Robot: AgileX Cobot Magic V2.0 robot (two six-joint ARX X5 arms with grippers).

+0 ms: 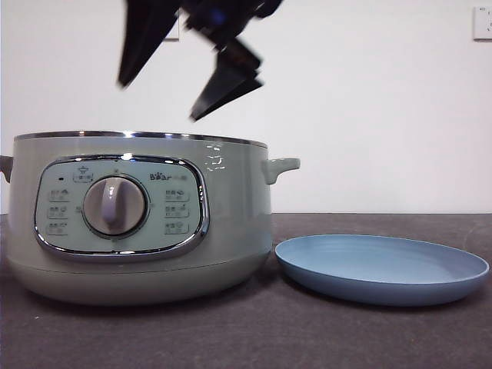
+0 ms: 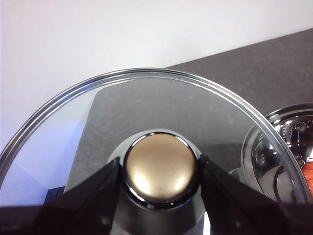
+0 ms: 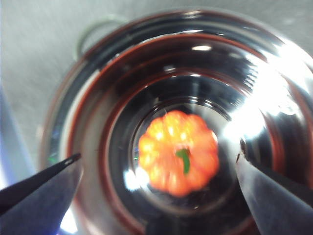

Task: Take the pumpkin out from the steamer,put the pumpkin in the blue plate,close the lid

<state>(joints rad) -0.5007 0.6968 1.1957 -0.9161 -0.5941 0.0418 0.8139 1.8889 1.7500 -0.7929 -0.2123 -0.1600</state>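
Observation:
The steamer (image 1: 138,223) stands at the left of the table with no lid on it. The pumpkin (image 3: 178,152) lies at the bottom of its shiny inner pot (image 3: 98,122), hidden in the front view. My right gripper (image 1: 158,101) hangs open above the steamer's rim, its jaws wide on either side of the pumpkin and well above it (image 3: 159,156). My left gripper (image 2: 159,169) is shut on the knob of the glass lid (image 2: 146,103) and holds it beside the pot (image 2: 279,142). The blue plate (image 1: 380,269) lies empty to the right of the steamer.
A dark grey table top (image 1: 307,338) carries everything, with a white wall behind. A side handle (image 1: 280,165) juts from the steamer toward the plate.

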